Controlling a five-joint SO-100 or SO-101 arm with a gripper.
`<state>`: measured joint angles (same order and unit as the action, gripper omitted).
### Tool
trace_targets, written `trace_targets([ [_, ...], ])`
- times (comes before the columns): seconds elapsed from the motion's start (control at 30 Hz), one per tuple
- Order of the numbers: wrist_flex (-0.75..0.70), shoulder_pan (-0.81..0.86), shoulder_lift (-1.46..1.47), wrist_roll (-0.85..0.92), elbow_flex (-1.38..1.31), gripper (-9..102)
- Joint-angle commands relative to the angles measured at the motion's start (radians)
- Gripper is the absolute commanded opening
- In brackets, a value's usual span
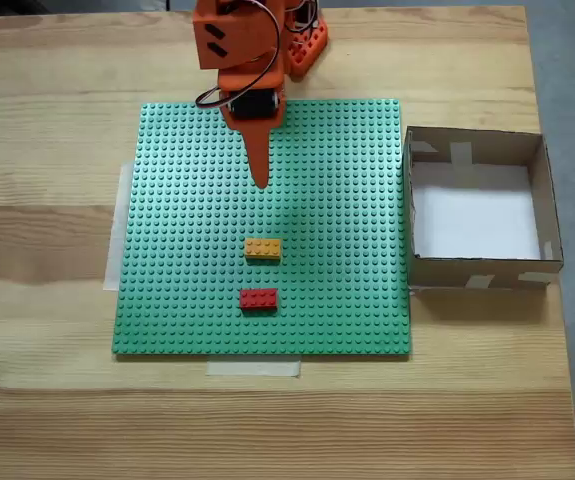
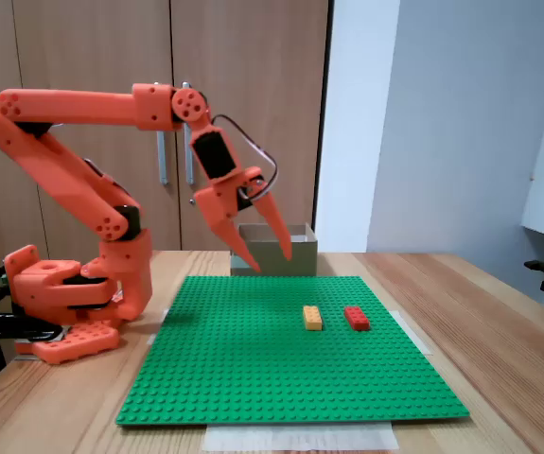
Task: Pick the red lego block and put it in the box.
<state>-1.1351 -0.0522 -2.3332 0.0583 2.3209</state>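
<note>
The red lego block lies flat on the green studded baseplate, toward its near edge in the fixed view from above. My orange gripper hangs in the air over the plate's far half, pointing down, well short of the block. Seen from the side, its two fingers are spread apart with nothing between them. The box, brown cardboard with a white floor, stands empty against the plate's right edge in the fixed view from above.
An orange-yellow brick sits on the plate between the gripper and the red block. The arm's base stands on the wooden table beyond the plate's far edge. Tape strips hold the plate's edges.
</note>
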Motion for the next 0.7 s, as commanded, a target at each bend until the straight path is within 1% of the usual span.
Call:
trace_targets([
  [0.0,-0.012,0.014,0.057,0.020,-0.098,21],
  [0.3,-0.037,0.028,0.224,0.041,-0.249,28],
  [0.67,-0.044,0.038,0.459,0.028,-0.463,23],
])
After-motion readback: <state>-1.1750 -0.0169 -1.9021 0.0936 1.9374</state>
